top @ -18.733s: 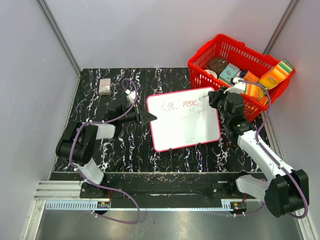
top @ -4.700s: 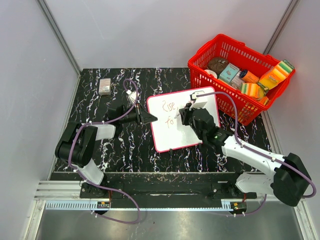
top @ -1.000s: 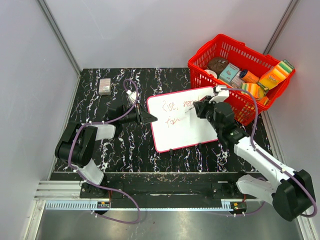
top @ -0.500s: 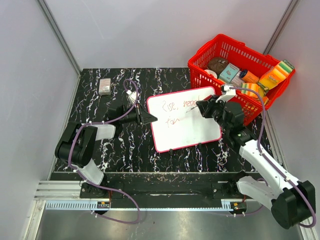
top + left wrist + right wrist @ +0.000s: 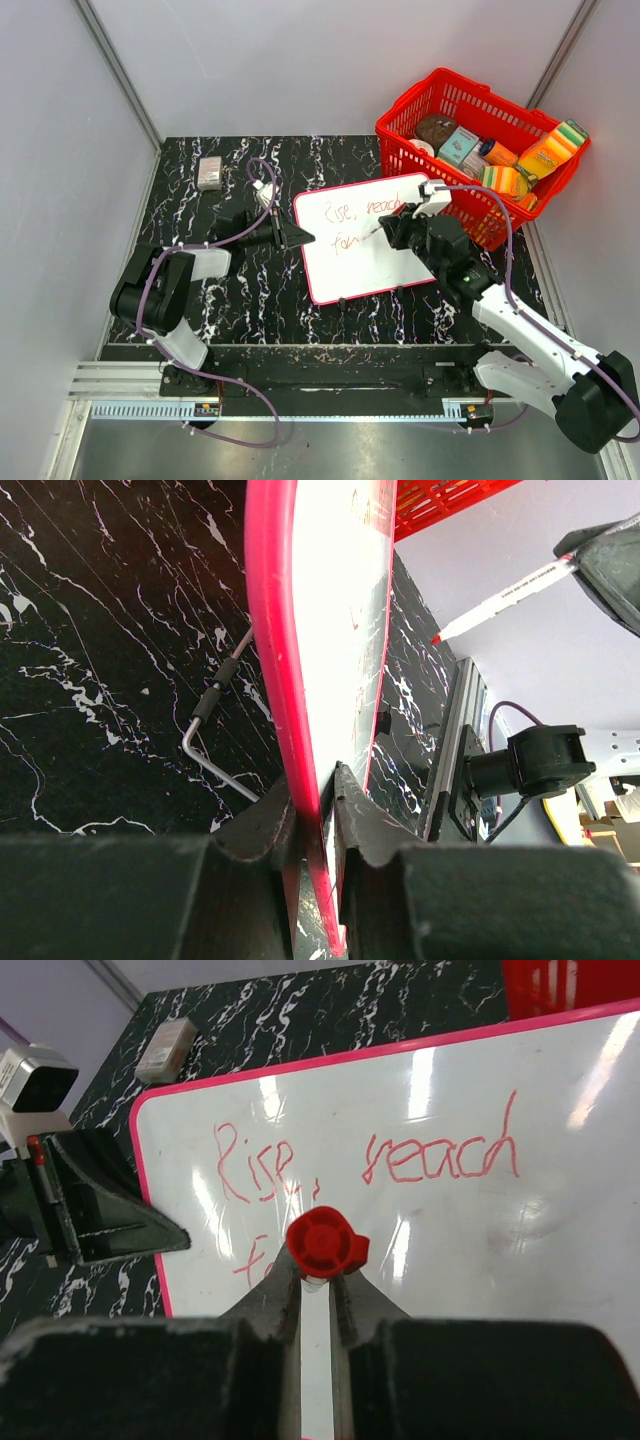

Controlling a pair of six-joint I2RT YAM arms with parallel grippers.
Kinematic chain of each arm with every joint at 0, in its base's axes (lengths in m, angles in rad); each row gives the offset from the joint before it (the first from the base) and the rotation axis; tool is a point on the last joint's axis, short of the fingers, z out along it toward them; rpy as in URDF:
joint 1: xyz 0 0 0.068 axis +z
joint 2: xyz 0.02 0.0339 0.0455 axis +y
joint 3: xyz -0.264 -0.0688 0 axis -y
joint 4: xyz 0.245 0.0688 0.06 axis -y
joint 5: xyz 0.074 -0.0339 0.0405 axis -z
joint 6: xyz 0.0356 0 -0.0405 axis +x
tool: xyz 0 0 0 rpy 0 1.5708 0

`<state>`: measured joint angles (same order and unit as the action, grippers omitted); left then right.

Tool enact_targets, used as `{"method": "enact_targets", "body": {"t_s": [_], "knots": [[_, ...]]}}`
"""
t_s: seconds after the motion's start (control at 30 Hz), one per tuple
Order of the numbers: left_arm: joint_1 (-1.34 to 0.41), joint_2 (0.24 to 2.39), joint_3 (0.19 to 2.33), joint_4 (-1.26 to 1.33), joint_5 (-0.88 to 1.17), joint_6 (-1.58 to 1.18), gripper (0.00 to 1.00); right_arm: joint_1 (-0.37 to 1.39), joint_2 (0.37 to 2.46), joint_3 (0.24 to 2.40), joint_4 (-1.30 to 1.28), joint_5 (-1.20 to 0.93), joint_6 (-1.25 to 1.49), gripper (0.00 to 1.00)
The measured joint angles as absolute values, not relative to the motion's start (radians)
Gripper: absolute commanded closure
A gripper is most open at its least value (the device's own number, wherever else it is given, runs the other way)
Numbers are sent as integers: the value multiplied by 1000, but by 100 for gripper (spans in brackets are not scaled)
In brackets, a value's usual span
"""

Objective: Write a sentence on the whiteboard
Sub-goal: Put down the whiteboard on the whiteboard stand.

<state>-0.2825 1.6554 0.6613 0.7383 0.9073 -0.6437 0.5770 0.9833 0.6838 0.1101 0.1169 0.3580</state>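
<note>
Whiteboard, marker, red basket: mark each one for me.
whiteboard (image 5: 352, 270), top view, bare white face below the writing.
marker (image 5: 505, 601), left wrist view, middle of the white barrel.
red basket (image 5: 397, 150), top view, mesh wall nearest the board.

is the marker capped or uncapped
Uncapped: in the left wrist view the marker ends in a bare red tip, pointing toward the whiteboard.

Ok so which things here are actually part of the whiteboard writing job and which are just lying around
Part of the job:
- the whiteboard, clamped at its edge by the left gripper
- the sentence in red
- the marker, held in the right gripper

Just lying about:
- the red basket of groceries
- the small grey block far left of the board
</note>
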Motion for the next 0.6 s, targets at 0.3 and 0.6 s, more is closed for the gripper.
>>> {"method": "enact_targets", "body": {"t_s": [0.3, 0.6], "knots": [[-283, 1655, 661, 738, 907, -643, 100, 582, 1005, 653, 169, 265, 344, 100], [-283, 1655, 661, 738, 907, -643, 100, 582, 1037, 629, 235, 299, 344, 100]]}}
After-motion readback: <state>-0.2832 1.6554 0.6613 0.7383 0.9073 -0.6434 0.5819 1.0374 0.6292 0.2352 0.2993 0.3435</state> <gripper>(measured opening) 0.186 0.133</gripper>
